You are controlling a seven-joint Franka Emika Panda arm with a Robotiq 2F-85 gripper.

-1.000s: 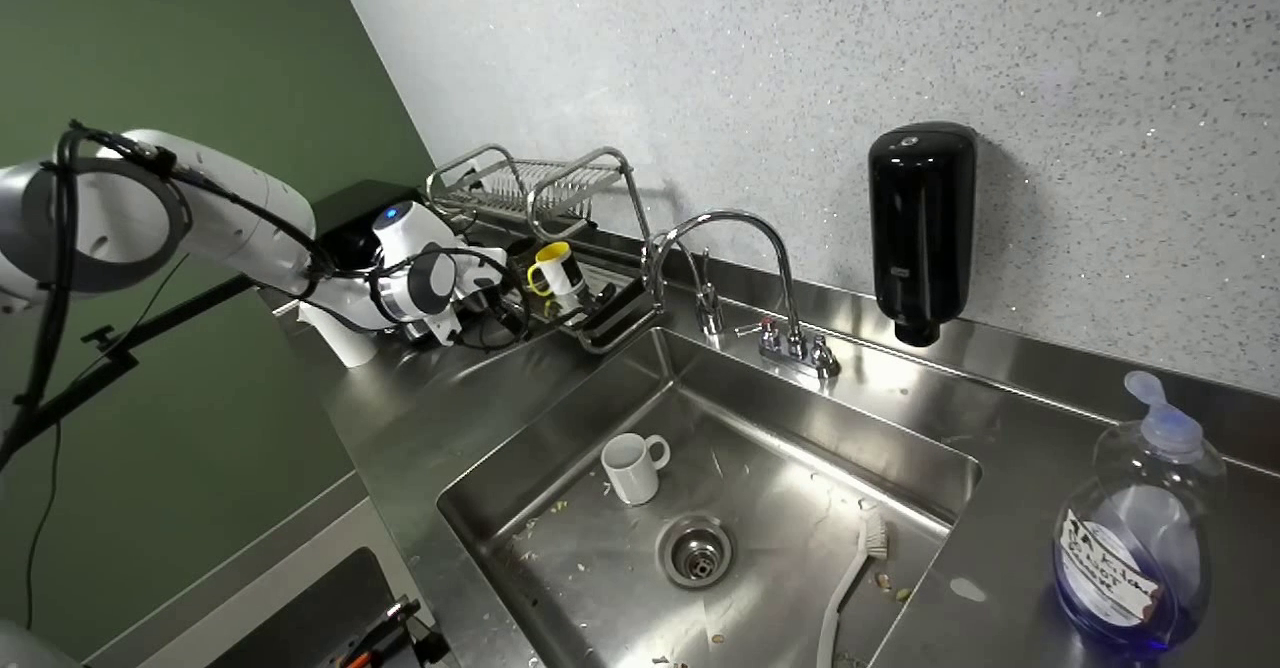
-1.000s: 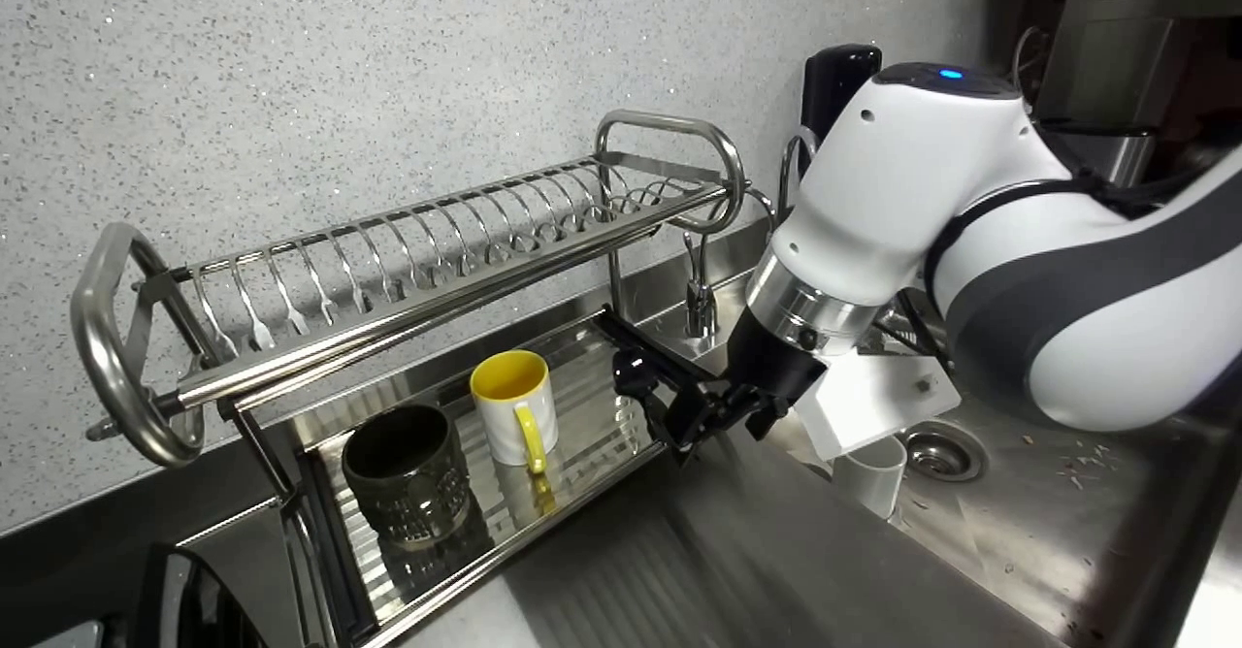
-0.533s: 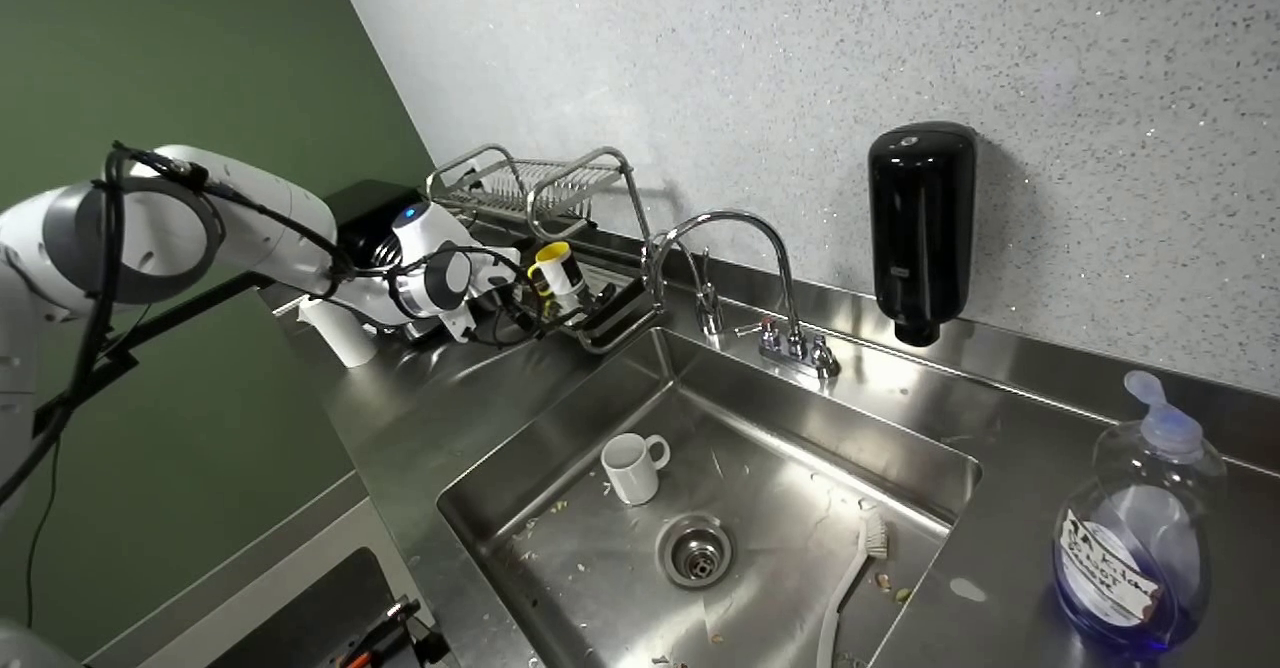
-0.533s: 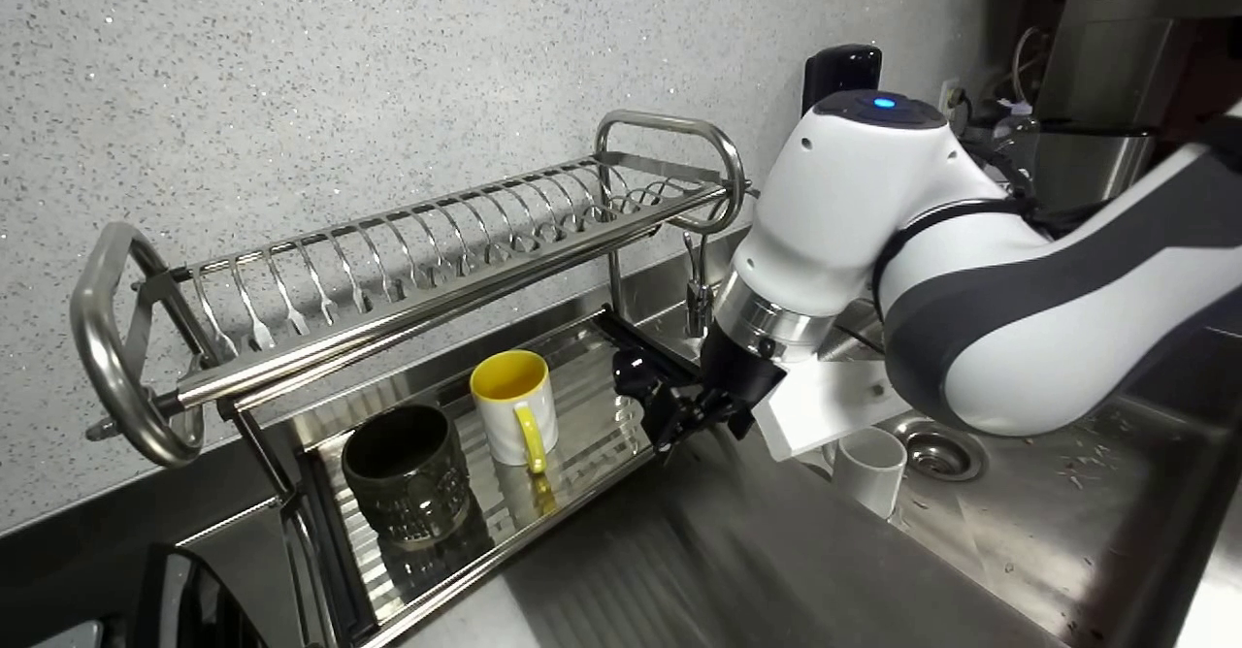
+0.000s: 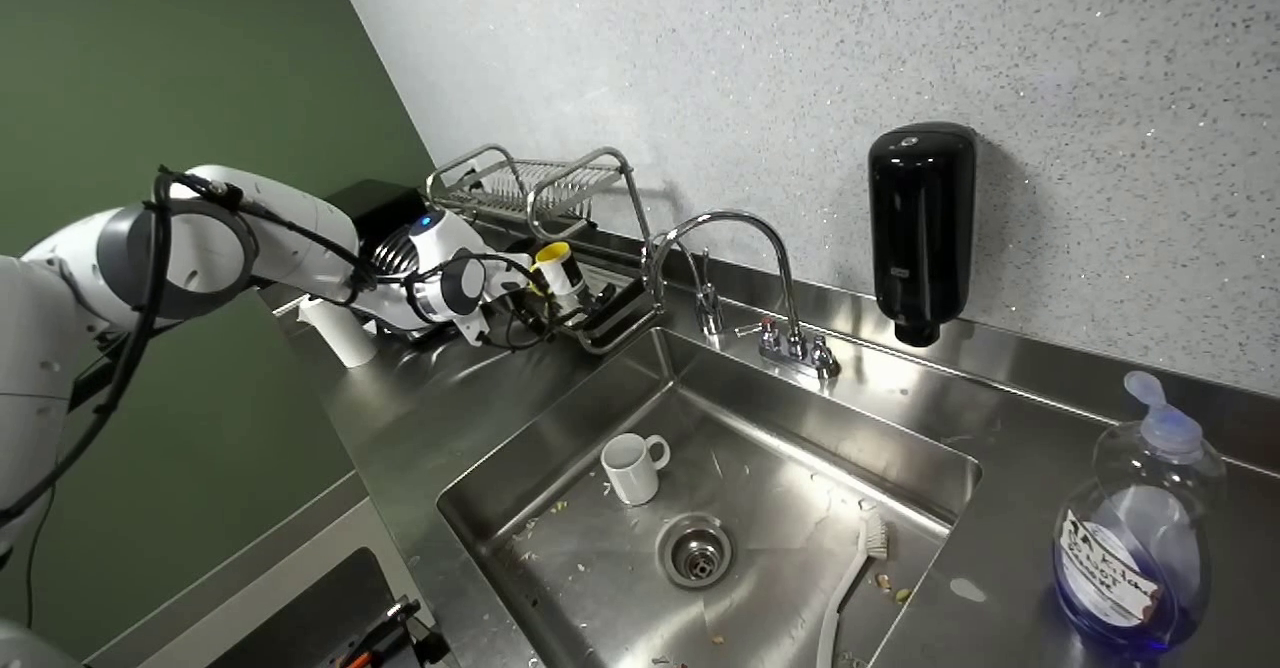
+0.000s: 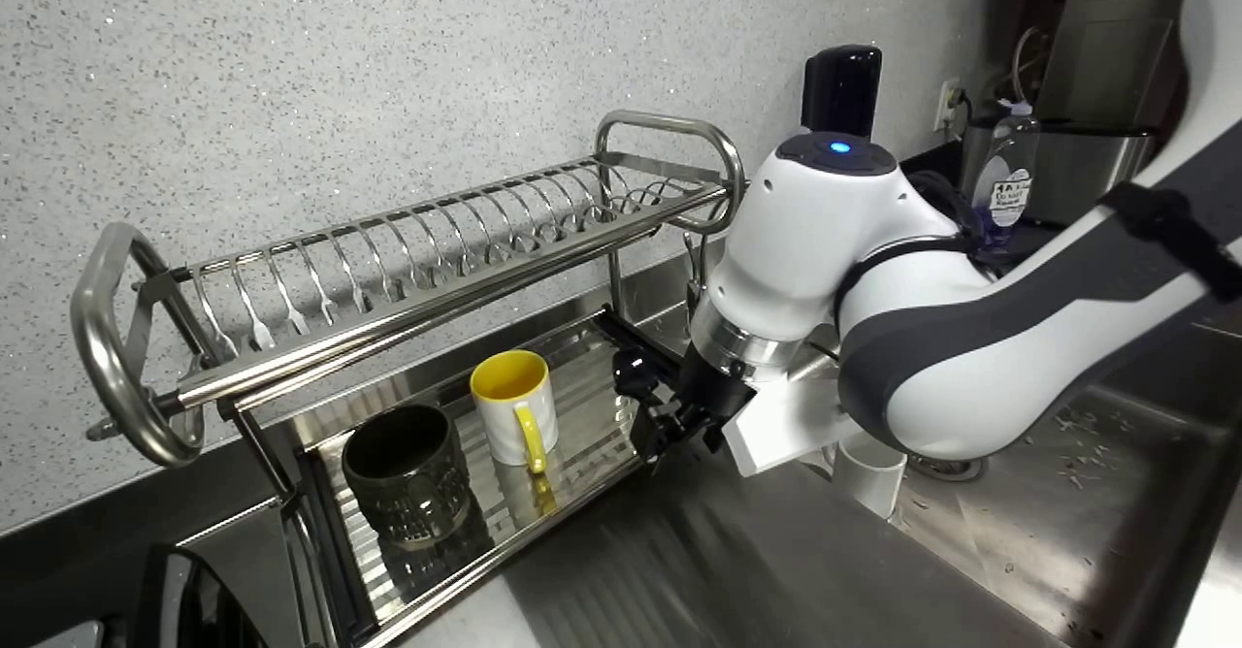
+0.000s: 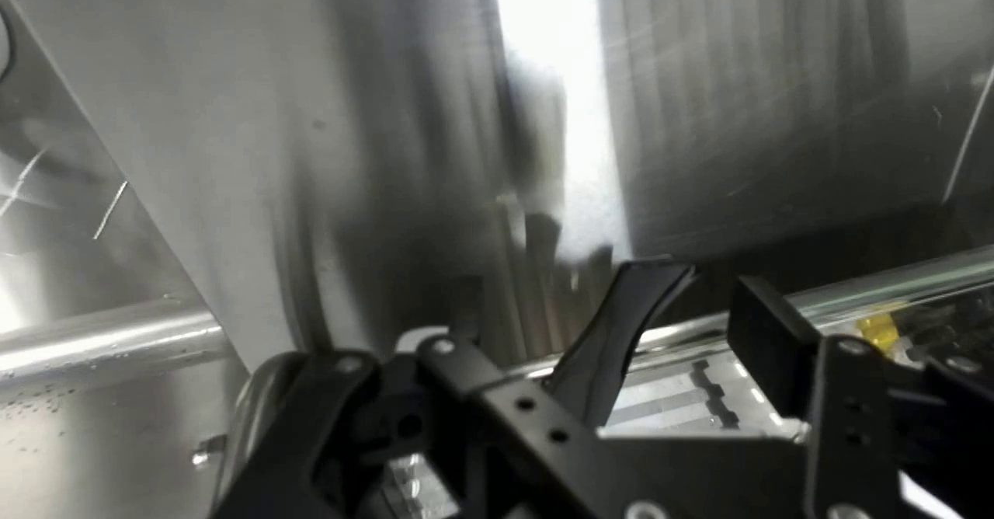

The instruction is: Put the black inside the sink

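A small black item (image 6: 636, 373) with a rounded shiny head sits at the sink-side end of the rack's lower tray. Its full shape is hidden behind my gripper. In the wrist view a dark tapered piece (image 7: 613, 325), apparently its handle, shows between my fingers. My gripper (image 6: 682, 437) is open and tilted just beside it. A gap shows between the piece and the right finger pad; contact on the left side cannot be told. The steel sink (image 5: 780, 568) lies beyond the rack and also shows in an exterior view (image 6: 1029, 532).
A dark mug (image 6: 406, 478) and a yellow-and-white mug (image 6: 514, 410) stand on the tray under the wire rack (image 6: 437, 308). A white cup (image 5: 632, 470) and brush (image 5: 845, 588) lie in the sink. The faucet (image 5: 780, 248) arches beside it. A soap bottle (image 5: 1135, 548) stands right.
The arm has moved toward the rack, and my gripper has shifted slightly left and down beside the black item in an exterior view. The black item and mugs have not moved.
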